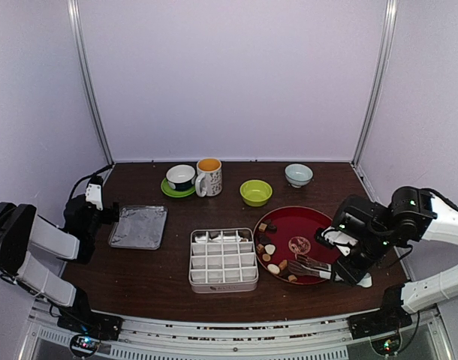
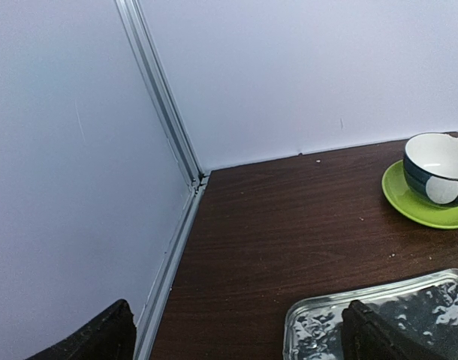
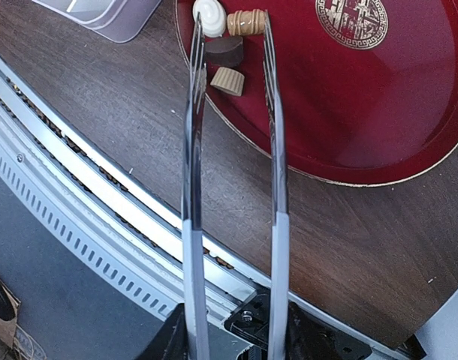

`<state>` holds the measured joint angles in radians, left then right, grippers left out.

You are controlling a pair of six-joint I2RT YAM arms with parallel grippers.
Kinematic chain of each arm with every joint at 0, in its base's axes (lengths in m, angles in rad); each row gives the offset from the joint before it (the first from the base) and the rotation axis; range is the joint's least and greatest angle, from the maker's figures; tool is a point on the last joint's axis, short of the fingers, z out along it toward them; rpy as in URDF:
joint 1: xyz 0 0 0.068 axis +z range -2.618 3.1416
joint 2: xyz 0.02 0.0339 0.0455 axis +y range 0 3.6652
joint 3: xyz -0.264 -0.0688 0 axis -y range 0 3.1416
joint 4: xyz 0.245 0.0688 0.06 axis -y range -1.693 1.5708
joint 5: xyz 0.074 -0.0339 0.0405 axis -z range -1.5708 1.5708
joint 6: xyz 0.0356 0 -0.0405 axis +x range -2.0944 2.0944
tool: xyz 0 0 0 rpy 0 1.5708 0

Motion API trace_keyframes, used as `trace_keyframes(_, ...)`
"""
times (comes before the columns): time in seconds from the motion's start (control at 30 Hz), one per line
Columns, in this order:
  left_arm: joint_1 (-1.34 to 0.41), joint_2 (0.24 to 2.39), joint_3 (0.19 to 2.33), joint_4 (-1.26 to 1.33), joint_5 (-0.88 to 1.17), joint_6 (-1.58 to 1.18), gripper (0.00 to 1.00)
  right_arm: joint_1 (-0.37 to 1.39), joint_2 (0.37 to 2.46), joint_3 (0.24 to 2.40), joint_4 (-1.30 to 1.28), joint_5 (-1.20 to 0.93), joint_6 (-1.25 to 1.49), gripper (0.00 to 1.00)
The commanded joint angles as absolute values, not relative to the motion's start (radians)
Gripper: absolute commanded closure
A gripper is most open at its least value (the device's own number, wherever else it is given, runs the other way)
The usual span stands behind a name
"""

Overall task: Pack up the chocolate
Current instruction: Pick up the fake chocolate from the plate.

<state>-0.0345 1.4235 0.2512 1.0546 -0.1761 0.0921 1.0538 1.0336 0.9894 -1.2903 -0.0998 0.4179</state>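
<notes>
Your right gripper (image 3: 236, 334) is clamped on the tongs (image 3: 278, 187), whose 2 arms run straight ahead to the near rim of the red plate (image 3: 364, 112). At their parted tips sit 4 pieces of chocolate (image 3: 224, 51): a white dome, a ribbed tan barrel lying crosswise, a dark block and a tan wedge. More pieces dot the plate's left side. Your left gripper (image 2: 236, 345) stands wide open at the foil tray's (image 2: 409, 307) edge.
</notes>
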Motion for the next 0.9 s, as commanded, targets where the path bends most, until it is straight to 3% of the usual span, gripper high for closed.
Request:
trace_keyframes(0.0,-0.028,1.425,0.267,1.117,-0.175,0.092,0.02,1.048,1.04,0.994,-1.277,-0.092,0.427,0.61)
trace_keyframes(0.87,-0.027,1.425,0.267,1.118,-0.175,0.091,0.02,1.025,1.097,0.98,-1.272,-0.146,0.387,0.6)
